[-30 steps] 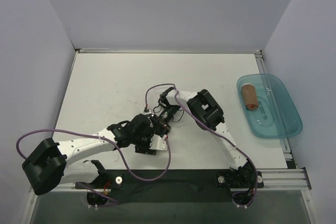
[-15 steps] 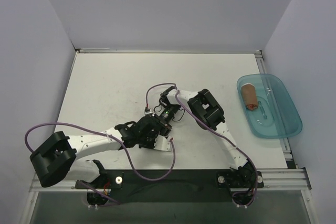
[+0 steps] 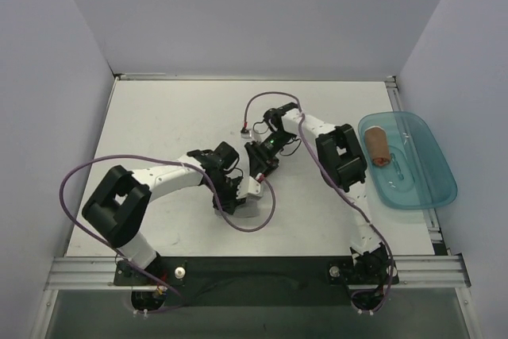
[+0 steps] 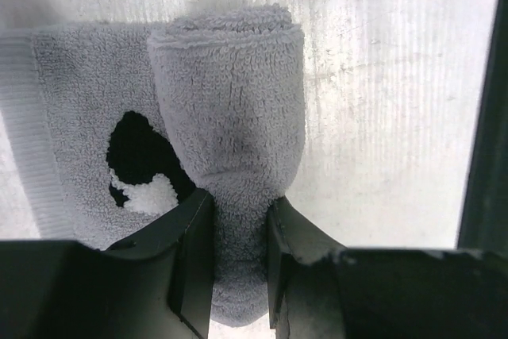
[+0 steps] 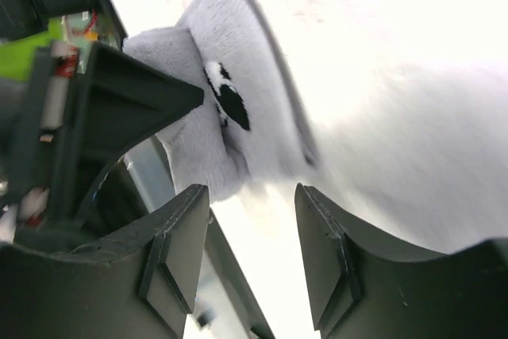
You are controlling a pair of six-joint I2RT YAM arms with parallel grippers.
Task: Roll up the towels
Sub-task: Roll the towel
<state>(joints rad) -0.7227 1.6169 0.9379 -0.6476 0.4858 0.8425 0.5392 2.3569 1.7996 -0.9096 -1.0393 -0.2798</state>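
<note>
My left claw (image 4: pixel 240 201), arm bent across the white tabletop (image 3: pixel 167 117), is clamped on the rolled grey towel (image 4: pixel 230 85); my right claw (image 5: pixel 252 192) hangs just beside it, spread apart, pale walls (image 3: pixel 238 13) around.

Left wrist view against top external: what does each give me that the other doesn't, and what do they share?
Only left wrist: the rolled part of the grey towel pinched in the left gripper, and a black-and-white mark on the towel's flat part.
Only top external: the rust-brown towel lying rolled in the teal tray, and the right gripper close beside the left one.
Both: the left gripper, the white table and the grey towel, though from above the towel is only a small pale patch by the grippers.
</note>
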